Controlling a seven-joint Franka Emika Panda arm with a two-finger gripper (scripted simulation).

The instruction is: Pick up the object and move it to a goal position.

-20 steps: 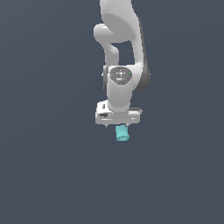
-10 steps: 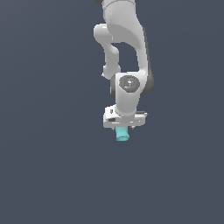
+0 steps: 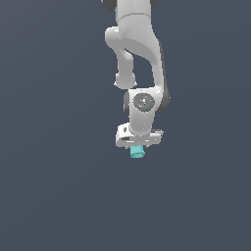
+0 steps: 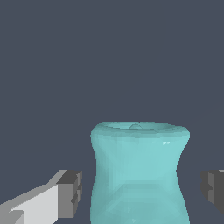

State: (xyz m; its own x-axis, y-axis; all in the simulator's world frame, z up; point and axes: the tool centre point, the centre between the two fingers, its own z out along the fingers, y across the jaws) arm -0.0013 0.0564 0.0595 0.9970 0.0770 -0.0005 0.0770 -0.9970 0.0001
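Observation:
The object, a small teal spool-shaped cylinder (image 3: 137,152), stands upright right under the white gripper (image 3: 138,145) in the exterior view. In the wrist view the teal object (image 4: 139,175) fills the space between the two dark finger pads (image 4: 72,192), with a visible gap on each side. The gripper (image 4: 142,192) is open and straddles the object without touching it. The lower part of the object is cut off by the edge of the wrist view.
The white arm (image 3: 142,54) reaches down from above in the exterior view. All around is a plain dark grey-blue surface (image 3: 59,186). No other objects or goal marker show.
The gripper has come down and shifted slightly to the exterior view's right, closing in over the teal object. The object has stayed where it was.

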